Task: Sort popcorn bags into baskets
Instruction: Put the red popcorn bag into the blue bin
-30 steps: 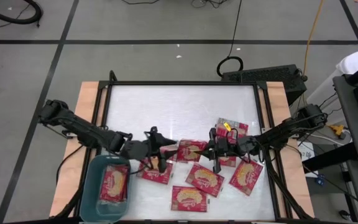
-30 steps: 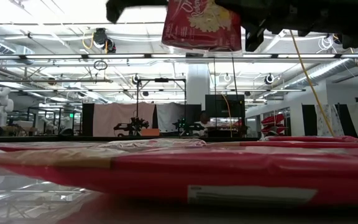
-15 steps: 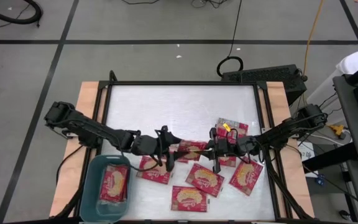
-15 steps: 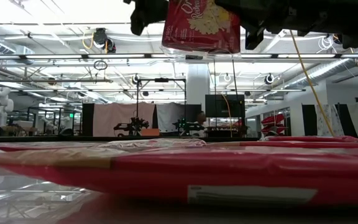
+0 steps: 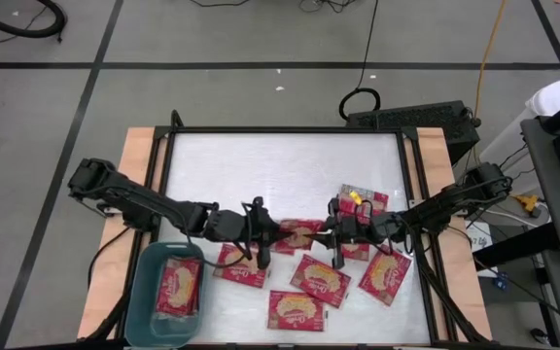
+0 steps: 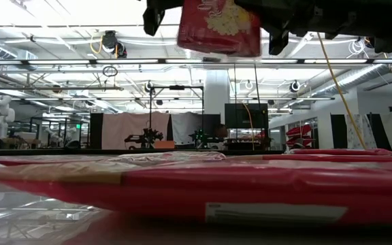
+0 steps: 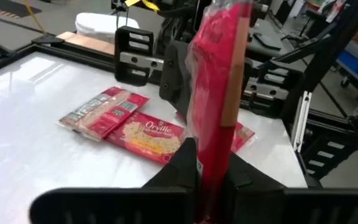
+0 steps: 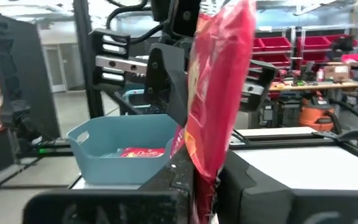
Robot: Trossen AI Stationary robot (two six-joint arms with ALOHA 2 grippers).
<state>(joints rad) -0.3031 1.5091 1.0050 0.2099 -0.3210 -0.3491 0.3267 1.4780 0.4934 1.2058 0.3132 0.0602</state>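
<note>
While both grippers are clamping one popcorn bag (image 5: 297,233) in the air, well right of the teal basket (image 5: 140,292), you are handling a light, soft, slippery packet. Left gripper (image 5: 266,236) and right gripper (image 5: 331,236) are pinching opposite edges; hold the stiffer seams.

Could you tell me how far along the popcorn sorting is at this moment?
Done: at least one bag lies in the blue basket. In hand: both the left gripper and the right gripper grip a raised bag, apparently a handover. Left: about six loose bags on the table.
</note>
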